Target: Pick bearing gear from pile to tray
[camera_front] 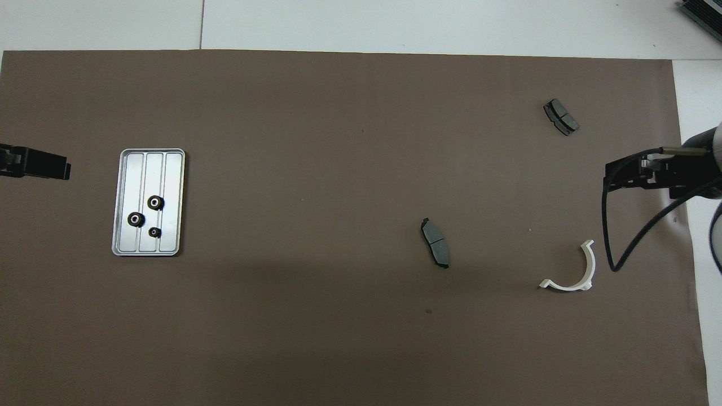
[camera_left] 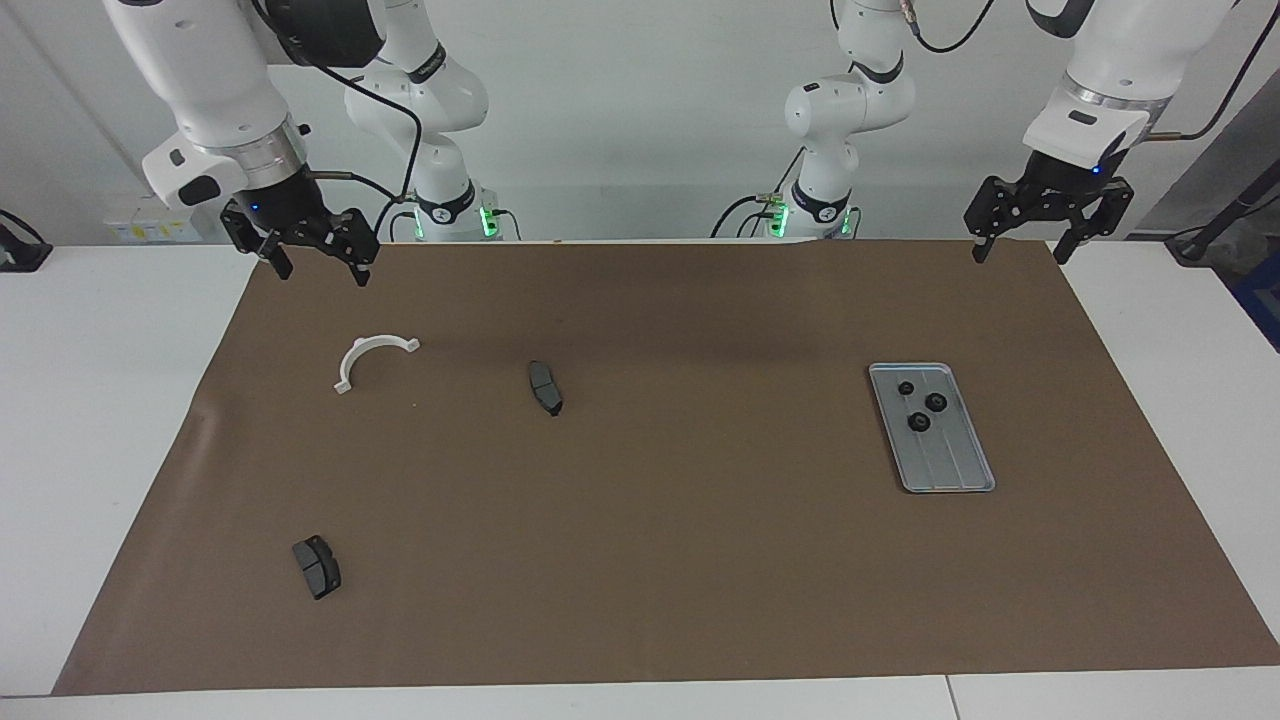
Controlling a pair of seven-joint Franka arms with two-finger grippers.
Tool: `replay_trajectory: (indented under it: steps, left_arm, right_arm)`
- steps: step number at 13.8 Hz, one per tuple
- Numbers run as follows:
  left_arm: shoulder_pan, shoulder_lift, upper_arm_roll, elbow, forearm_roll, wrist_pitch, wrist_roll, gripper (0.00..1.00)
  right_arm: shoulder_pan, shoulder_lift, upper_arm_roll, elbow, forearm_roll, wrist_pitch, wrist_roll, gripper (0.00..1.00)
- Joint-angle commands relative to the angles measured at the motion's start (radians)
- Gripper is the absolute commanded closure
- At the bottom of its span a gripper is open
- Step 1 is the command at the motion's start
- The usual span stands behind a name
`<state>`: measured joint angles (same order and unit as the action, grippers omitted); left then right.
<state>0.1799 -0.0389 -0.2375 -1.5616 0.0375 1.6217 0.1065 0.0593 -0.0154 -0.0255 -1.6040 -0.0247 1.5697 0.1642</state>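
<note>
The silver ribbed tray [camera_left: 952,462] [camera_front: 148,169] lies on the brown mat toward the left arm's end. Three small black bearing gears [camera_left: 918,422] [camera_front: 155,202] sit in it, in the half nearer the robots. What shows of the pile is a white half-ring bracket [camera_left: 362,347] [camera_front: 590,265] and two dark brake pads [camera_left: 545,387] [camera_front: 435,242], scattered toward the right arm's end. My left gripper [camera_left: 1020,255] [camera_front: 56,169] hangs open and empty over the mat's edge, apart from the tray. My right gripper [camera_left: 322,272] [camera_front: 608,183] waits open and empty, over the mat beside the bracket.
The second brake pad [camera_left: 317,567] [camera_front: 560,117] lies farthest from the robots, at the right arm's end. The brown mat [camera_left: 700,560] covers most of the white table. A black cable [camera_front: 632,242] hangs from the right wrist.
</note>
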Motion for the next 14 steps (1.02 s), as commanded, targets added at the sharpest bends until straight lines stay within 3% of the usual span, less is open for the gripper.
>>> replay_trajectory:
  steps: [1,14]
  left_arm:
    - [-0.004,-0.007,0.006,-0.017,-0.021,0.029,-0.01,0.0]
    - [-0.022,0.051,0.006,0.017,-0.048,0.069,-0.057,0.0]
  right_arm:
    - [-0.012,0.003,0.006,0.007,0.023,-0.014,-0.026,0.0]
    - [-0.012,0.003,0.006,0.007,0.023,-0.014,-0.026,0.0]
